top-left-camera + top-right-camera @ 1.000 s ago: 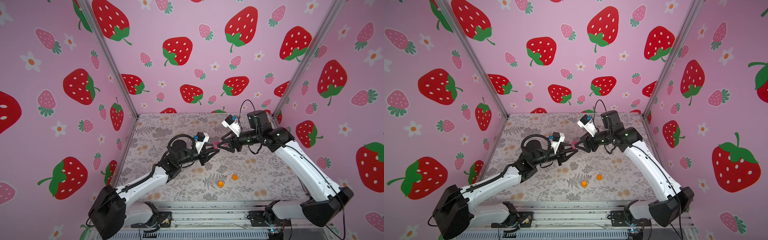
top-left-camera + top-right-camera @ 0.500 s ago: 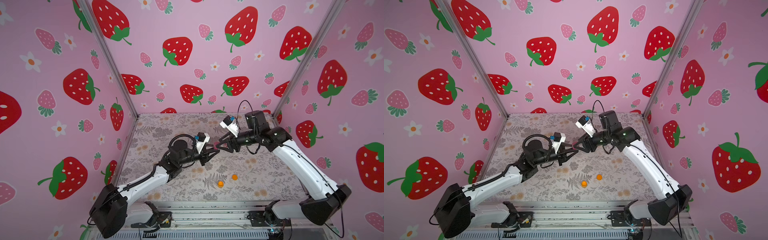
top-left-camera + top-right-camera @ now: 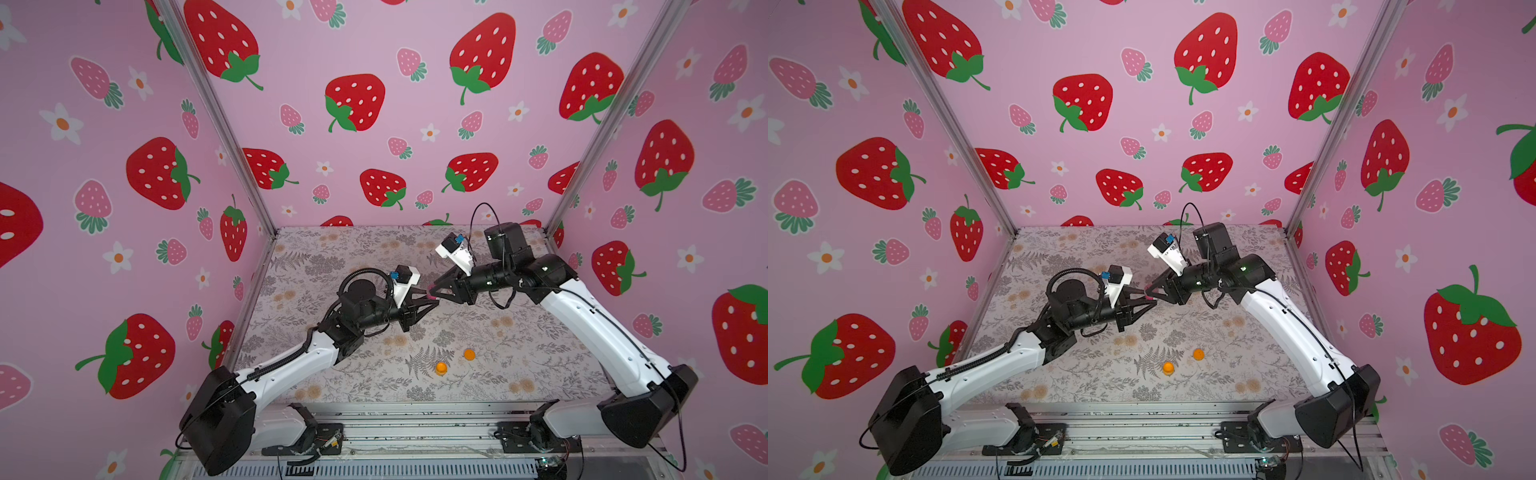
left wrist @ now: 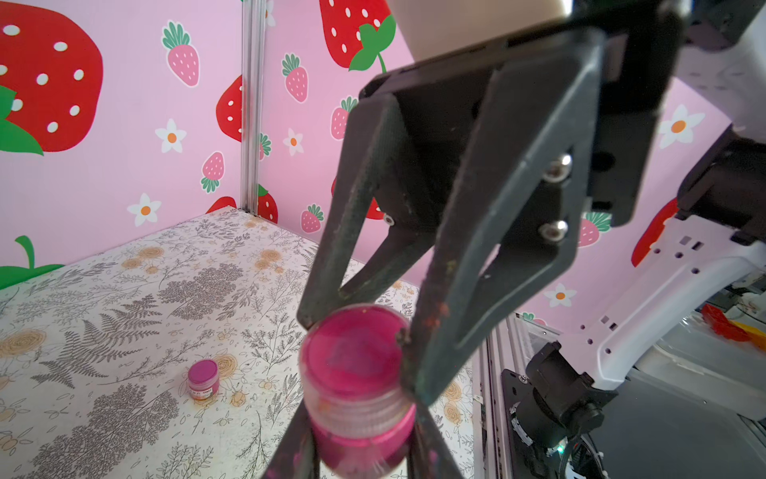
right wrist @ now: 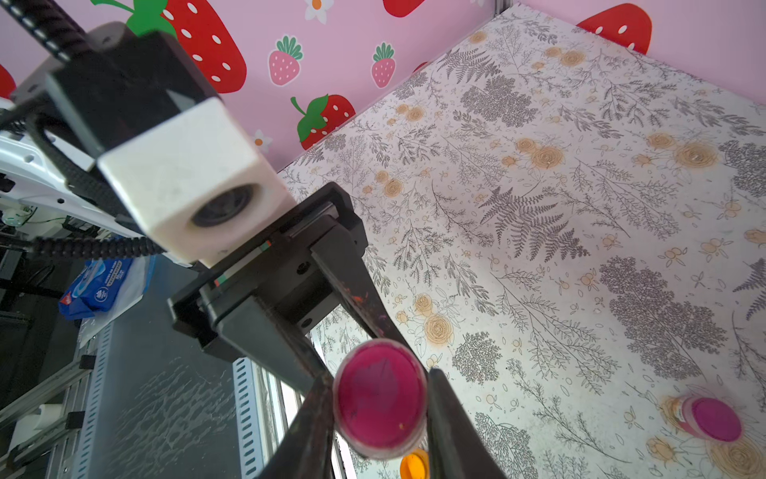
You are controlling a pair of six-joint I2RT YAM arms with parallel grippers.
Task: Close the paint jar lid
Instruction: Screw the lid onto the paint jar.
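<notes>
A small pink paint jar point(image 4: 360, 439) hangs in mid-air over the middle of the table, showing as a pink spot point(image 3: 430, 294) point(image 3: 1148, 296) in both top views. My left gripper point(image 4: 360, 435) point(image 3: 434, 300) is shut on its body from both sides. The clear, ribbed lid point(image 4: 352, 352) point(image 5: 379, 398) with a pink face sits on the jar's mouth. My right gripper point(image 5: 379, 385) point(image 4: 358, 344) point(image 3: 432, 291) comes from the opposite side, its fingers point(image 5: 447, 414) pressed on the lid's rim. How far the lid is turned on, I cannot tell.
Another closed pink jar point(image 4: 203, 379) point(image 5: 711, 419) stands on the floral table. Two small orange jars point(image 3: 441, 368) point(image 3: 469, 354) sit nearer the front edge. Pink strawberry walls enclose three sides, and a metal rail point(image 3: 415, 419) runs along the front.
My right gripper's jaws have closed in onto the lid. Both arms have stayed almost where they were, tip to tip.
</notes>
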